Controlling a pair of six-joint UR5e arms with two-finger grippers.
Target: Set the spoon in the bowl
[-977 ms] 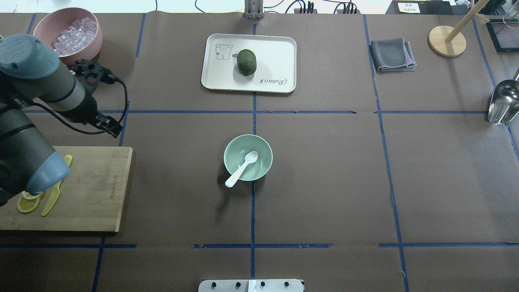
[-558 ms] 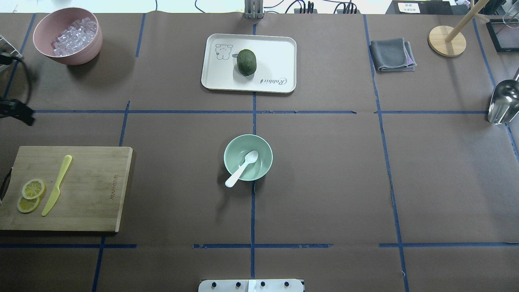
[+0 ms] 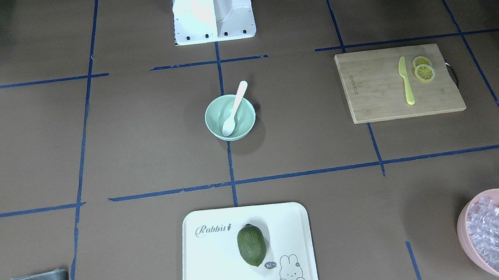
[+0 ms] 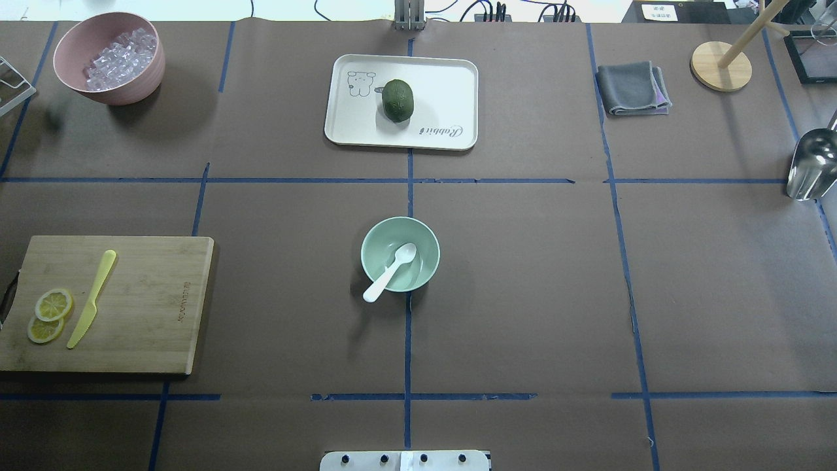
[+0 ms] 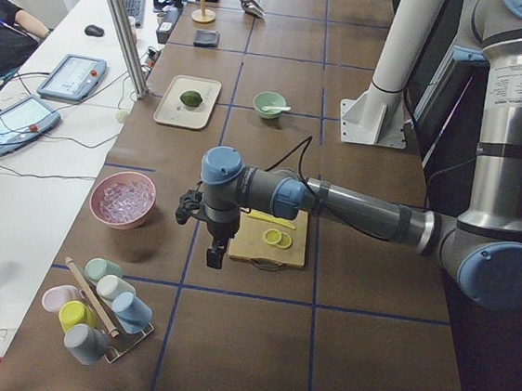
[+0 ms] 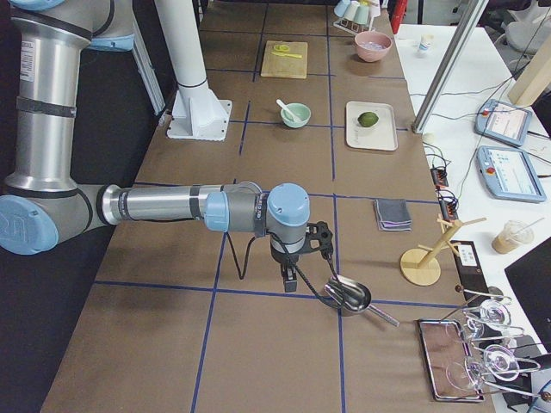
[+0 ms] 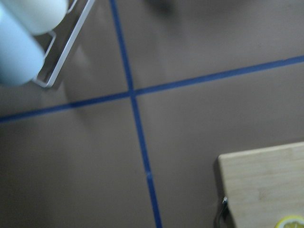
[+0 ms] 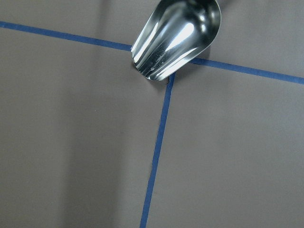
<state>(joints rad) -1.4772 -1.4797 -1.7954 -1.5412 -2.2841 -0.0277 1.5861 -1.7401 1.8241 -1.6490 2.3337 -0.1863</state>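
- The spoon was found in the bowl, scoop down, with the handle leaning over the rim (robot's side).
- The left arm, recorded over the cutting board a second earlier, had been withdrawn from the overhead view. The spoon was left unmoved.
- The left gripper and right gripper were open and holding nothing.
- Placement was judged complete.

A robotics lab: blue tape grid on the table, teach pendants alongside.

An avocado is lying on a white tray; lemon slices and a yellow knife are lying on a wooden board.
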